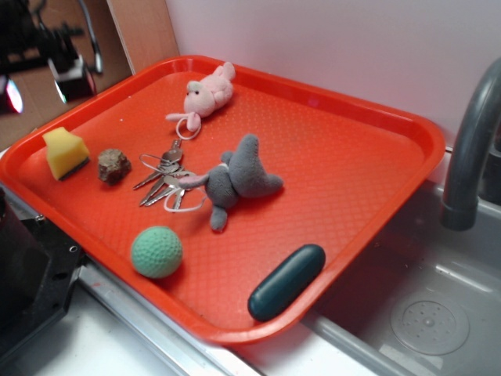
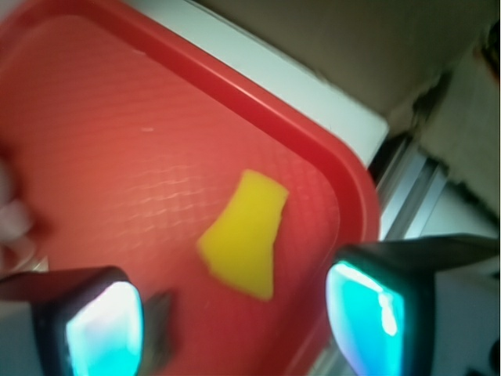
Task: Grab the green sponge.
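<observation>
Lay at nine o'clock on the red tray (image 1: 368, 196): the yellow sponge (image 1: 66, 153), beside a brown rock (image 1: 114, 165). Spread wide above it, gripper (image 2: 243, 313), holding nothing. Stood at three o'clock over a steel sink (image 1: 423, 298): grey faucet (image 1: 470, 149).

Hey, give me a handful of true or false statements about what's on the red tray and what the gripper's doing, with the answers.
1. The yellow sponge lies near a corner of the red tray. True.
2. The gripper grips the sponge. False: its fingers are spread, the sponge lies between and beyond them, untouched.
3. The keys lie between the brown rock and grey plush. True.
4. The pale-green ball touches the sponge. False: they lie well apart.
</observation>
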Tool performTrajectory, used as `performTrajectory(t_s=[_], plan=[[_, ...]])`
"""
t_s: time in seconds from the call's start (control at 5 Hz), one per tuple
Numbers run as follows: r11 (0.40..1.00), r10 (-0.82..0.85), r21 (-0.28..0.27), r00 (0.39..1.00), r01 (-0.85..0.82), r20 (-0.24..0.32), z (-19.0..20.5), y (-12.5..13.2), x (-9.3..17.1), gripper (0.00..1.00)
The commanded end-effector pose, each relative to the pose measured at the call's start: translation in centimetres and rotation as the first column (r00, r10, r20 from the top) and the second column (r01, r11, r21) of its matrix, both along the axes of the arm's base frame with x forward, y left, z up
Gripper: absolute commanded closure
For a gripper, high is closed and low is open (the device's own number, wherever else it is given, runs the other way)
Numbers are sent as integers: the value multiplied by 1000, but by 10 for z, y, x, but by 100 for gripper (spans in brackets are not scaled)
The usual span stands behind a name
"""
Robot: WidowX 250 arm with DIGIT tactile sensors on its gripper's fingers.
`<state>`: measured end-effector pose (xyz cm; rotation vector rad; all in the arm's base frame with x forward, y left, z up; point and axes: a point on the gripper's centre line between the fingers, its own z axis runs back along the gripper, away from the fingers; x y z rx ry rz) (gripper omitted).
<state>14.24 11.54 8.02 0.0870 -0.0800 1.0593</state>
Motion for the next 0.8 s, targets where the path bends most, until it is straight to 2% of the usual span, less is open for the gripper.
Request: performTrajectory(t_s=[0.0,0.2,0.4,0.6], plan=[[991,126,35,992,-126,-1,-35,14,3,0],[993,121,-1,991,-121,-62,-60,11,3,0],[990,141,3,986,-141,-84,-68,4,-1,38],[989,144,-9,986,-145,-83,-63,1,-2,100]])
